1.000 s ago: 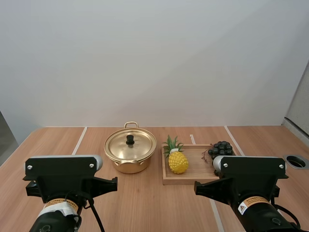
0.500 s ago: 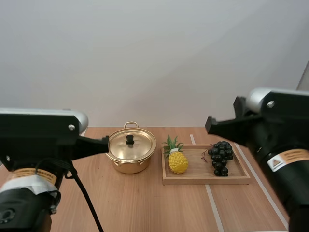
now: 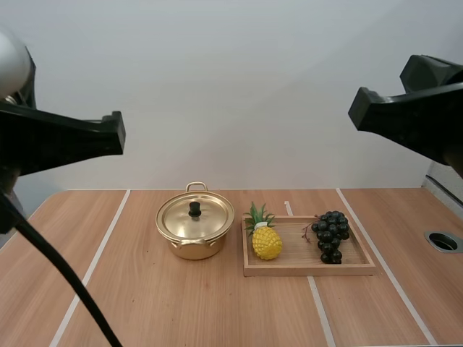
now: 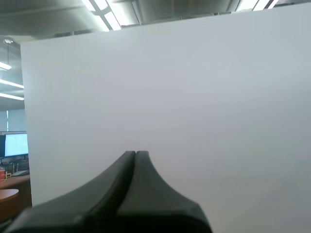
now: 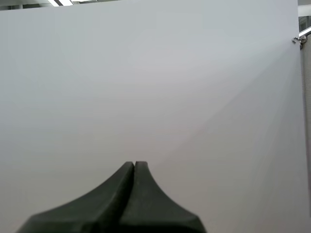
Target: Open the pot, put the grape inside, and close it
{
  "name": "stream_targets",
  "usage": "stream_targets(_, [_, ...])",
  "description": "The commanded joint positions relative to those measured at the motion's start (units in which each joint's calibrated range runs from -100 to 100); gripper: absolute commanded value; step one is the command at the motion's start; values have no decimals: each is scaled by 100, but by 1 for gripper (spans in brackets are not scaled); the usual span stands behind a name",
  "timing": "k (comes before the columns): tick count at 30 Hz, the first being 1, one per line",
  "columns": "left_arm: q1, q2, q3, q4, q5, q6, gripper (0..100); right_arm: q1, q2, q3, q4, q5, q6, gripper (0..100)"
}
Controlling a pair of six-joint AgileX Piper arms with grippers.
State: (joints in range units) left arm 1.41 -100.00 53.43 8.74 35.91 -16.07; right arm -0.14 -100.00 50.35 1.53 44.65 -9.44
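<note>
High view, lid (image 3: 205, 217) hides pot (image 3: 194, 250) interior

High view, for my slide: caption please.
Lidded gold pot beside a wooden tray holding a pineapple and grapes.

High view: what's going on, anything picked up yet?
Nothing is handled yet. The left tool and the right tool are both shut on nothing, with both arms held high above the table. The pot sits with its lid on. Beside it, the wooden tray holds the grapes and a pineapple.
</note>
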Motion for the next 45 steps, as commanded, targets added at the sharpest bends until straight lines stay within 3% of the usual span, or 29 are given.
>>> stream_targets(1, [10,0,-83,22,149,210,0,-20,57,-84,-187,54,-133,0])
stream_targets(10, [10,1915,-110,-269,482,303,0,-20,1699,-84,-237,390,-554,0])
stream_targets(16, [10,3246,-535,-269,1650,356,0,-96,2519,-84,-237,484,-567,0])
stream_targets(20, [10,3851,-705,-323,1821,819,0,-261,2604,-84,116,287,-1345,0])
stream_targets(26, [10,4094,-717,-910,1861,1743,0,-298,2604,-84,850,363,-2386,0])
stream_targets(27, [10,4094,-717,-1016,1881,1841,2,-298,2604,-84,927,416,-2452,0])
stream_targets(29, [10,4094,-717,-1213,1881,2017,17,-298,2604,-84,1018,480,-2452,1])
stream_targets(31, [10,4094,-717,-1351,1893,2155,44,-298,2604,-84,1081,502,-2452,39])
stream_targets(33, [10,4094,-717,-1468,1934,2214,92,-298,2604,-84,1081,502,-2452,88])
stream_targets(34, [10,4094,-717,-1496,1966,2214,100,-298,2620,-84,1081,502,-2452,100])
stream_targets(45, [10,4581,-775,-1547,1940,2365,100,-298,2644,-84,1146,222,-2446,100])
